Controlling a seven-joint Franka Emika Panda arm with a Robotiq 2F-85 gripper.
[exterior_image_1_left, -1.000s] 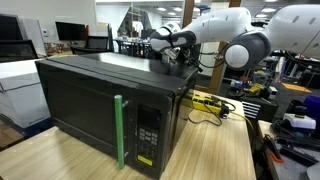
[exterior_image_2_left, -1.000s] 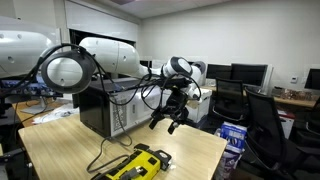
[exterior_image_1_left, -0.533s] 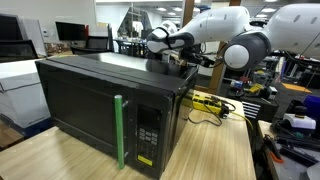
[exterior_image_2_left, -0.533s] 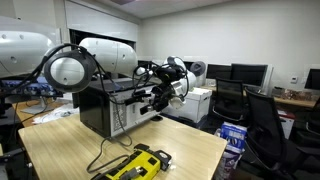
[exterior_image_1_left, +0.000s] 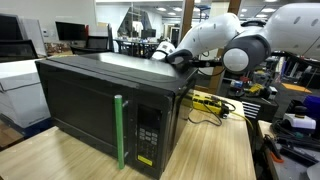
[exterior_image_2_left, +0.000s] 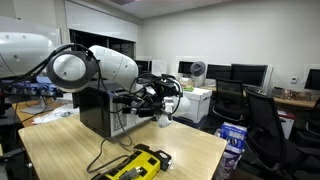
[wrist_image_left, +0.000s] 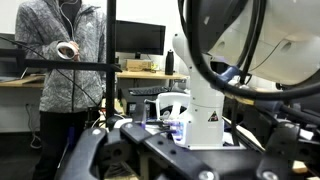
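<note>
Count, by kind:
- Black box-shaped microwave oven (exterior_image_1_left: 90, 100): one, just beside claw (wrist_image_left: 190, 155).
- Green upright bar handle (exterior_image_1_left: 119, 130) on oven front: one, well apart from claw.
- Yellow-and-black flat power device (exterior_image_2_left: 140, 163): one, below claw.
- Black office chairs (exterior_image_2_left: 265, 125): three, well apart from claw.
- Person in grey hooded jacket (wrist_image_left: 70, 60): one, ahead of claw, well apart.

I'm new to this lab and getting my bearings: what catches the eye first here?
The black microwave with its bright green handle stands on the wooden table in an exterior view. Behind it looms the bulky white arm, its gripper open and empty beside the microwave. A yellow device lies on the table nearby.
</note>
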